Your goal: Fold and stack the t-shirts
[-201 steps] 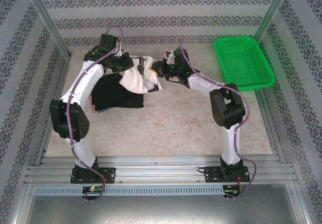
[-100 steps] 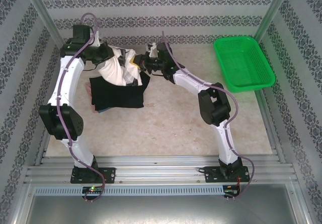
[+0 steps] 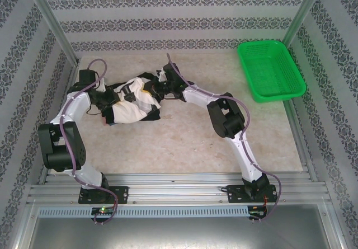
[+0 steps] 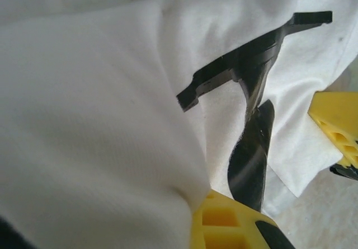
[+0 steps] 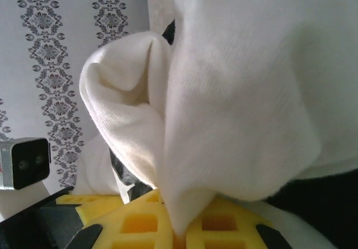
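The left gripper (image 3: 115, 99) and right gripper (image 5: 178, 229) are each clamped on the cream t-shirt (image 3: 133, 104), which is bunched left of centre over the black t-shirt (image 5: 330, 204). If it is released like this, it may land crumpled, and any tugging could drag the black t-shirt askew.

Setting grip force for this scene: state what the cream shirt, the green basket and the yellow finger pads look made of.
Cream t-shirt: soft knit cloth, likely cotton jersey; matte, fine ribbed texture, loose folds.
Green basket: stiff bright plastic, by its mesh floor and moulded rim.
Yellow finger pads: matte moulded plastic or rubber with square recesses; which cannot be told.
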`<state>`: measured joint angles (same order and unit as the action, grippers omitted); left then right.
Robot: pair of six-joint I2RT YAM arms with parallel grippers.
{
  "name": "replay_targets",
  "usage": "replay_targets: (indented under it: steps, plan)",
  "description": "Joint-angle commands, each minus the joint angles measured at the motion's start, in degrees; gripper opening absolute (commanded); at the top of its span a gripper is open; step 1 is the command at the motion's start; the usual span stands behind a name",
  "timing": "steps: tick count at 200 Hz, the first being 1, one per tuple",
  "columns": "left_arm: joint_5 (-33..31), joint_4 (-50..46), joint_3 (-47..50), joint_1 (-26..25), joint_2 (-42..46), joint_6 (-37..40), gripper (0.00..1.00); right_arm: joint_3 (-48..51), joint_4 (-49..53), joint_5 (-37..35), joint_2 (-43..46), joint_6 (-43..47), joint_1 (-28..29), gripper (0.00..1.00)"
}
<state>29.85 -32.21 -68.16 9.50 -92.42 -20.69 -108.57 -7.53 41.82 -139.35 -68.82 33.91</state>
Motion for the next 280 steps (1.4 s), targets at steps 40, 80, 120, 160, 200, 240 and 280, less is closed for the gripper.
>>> replay_targets:
  steps: [40, 80, 120, 160, 200, 240, 280]
  plan:
    - [-5.44, 5.22, 5.64, 2.32, 0.5, 3.49, 0.62, 6.54, 0.73, -4.47, 2.79, 2.94, 0.79, 0.25]
    - [-9.16, 0.44, 3.76, 4.47, 6.91, 0.93, 1.0, 7.34, 2.36, -5.41, 4.99, 5.16, 0.63, 0.55]
    - [-16.29, -9.73, -4.84, 4.79, 12.07, -0.61, 1.0, 11.06, 11.64, -10.75, 14.77, 14.91, -0.5, 0.65]
    - [-7.85, -7.2, -3.17, 2.47, 16.79, -8.59, 0.99, 12.35, 23.42, -12.28, 24.33, 26.48, -1.01, 0.75]
    - [-8.47, -1.5, -2.58, -7.64, 11.71, -14.27, 0.72, 23.52, 22.97, -12.74, 36.1, 31.63, -0.28, 0.9]
    - [-14.69, 5.11, -1.58, -15.91, 1.1, -18.15, 0.62, 33.95, 23.14, -13.54, 47.52, 33.31, 0.04, 0.96]
    - [-22.14, 6.76, -2.34, -16.24, -10.64, -16.8, 0.67, 39.68, 24.11, -15.21, 55.52, 31.05, 0.1, 0.98]
